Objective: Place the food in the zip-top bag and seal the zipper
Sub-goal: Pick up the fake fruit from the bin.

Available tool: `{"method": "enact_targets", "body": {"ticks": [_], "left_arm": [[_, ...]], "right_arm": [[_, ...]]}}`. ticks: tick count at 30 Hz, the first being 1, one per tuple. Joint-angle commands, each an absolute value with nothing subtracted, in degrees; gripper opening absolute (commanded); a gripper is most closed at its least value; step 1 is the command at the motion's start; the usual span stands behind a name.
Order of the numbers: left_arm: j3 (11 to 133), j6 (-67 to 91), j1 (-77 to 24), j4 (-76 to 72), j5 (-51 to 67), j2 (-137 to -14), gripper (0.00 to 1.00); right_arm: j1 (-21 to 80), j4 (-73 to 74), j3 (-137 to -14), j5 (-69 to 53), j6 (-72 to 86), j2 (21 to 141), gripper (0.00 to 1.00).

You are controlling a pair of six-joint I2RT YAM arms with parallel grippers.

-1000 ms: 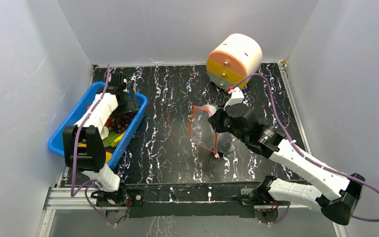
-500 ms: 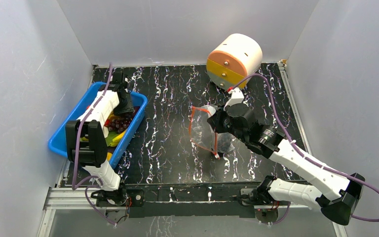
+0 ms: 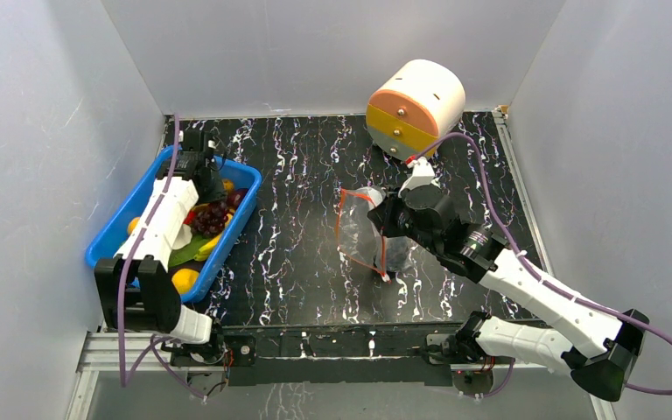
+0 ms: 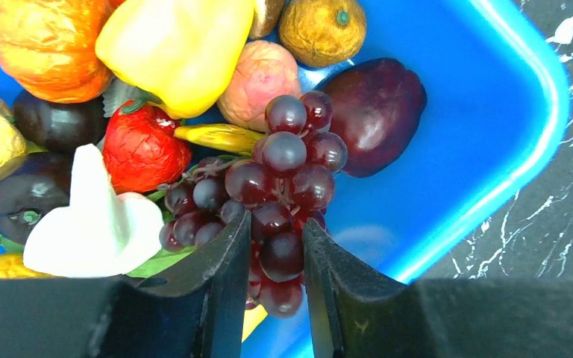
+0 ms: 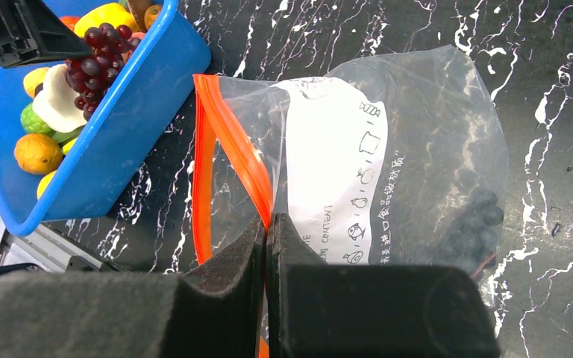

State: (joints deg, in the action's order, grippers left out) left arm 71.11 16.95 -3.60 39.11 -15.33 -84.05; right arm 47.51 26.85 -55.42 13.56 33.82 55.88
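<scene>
Down at the left wrist camera, the left gripper (image 4: 276,298) is clenched on the purple grapes (image 4: 283,171), both black fingers pressed against the lowest berries of the bunch. Around them the blue bin (image 4: 492,112) is packed: a yellow pepper (image 4: 175,45) at the top, a red piece (image 4: 140,145) just beside the grapes, a dark purple fruit (image 4: 377,112) to the right and a white piece (image 4: 93,224) at the lower left.

Over to the right wrist camera: the right gripper (image 5: 266,231) is pinched tight on the zip-top bag (image 5: 418,149), right at its orange-red zipper (image 5: 231,149). The mouth gapes, the strip running up the frame in two separated lines. A white label (image 5: 336,171) sits mid-bag, and a dark lumpy cluster (image 5: 474,220) lies inside at the right. The bag rests on the black marbled table (image 5: 552,60), and the bin shows at the upper left with the grapes hanging under the other claw.

Up top, the bag sits at the centre of the frame with its mouth turned left, the bin well apart at the left edge. A round white and orange container (image 3: 416,105) stands at the back, upper right of centre.
</scene>
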Motion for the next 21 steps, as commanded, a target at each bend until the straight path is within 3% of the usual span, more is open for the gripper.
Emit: {"method": "enact_targets", "body": {"ticks": [1,21], "left_arm": [[71.36,17.55,-3.43,39.92,-16.11,-79.02,0.24],[72.85,17.14,-3.43,40.14,-13.84,-69.17,0.17]], "right_arm": [[47.37,22.53,-55.54,13.70,34.91,55.80,0.00],[47.33,21.29,-56.65,12.02,35.79,56.89,0.00]]}}
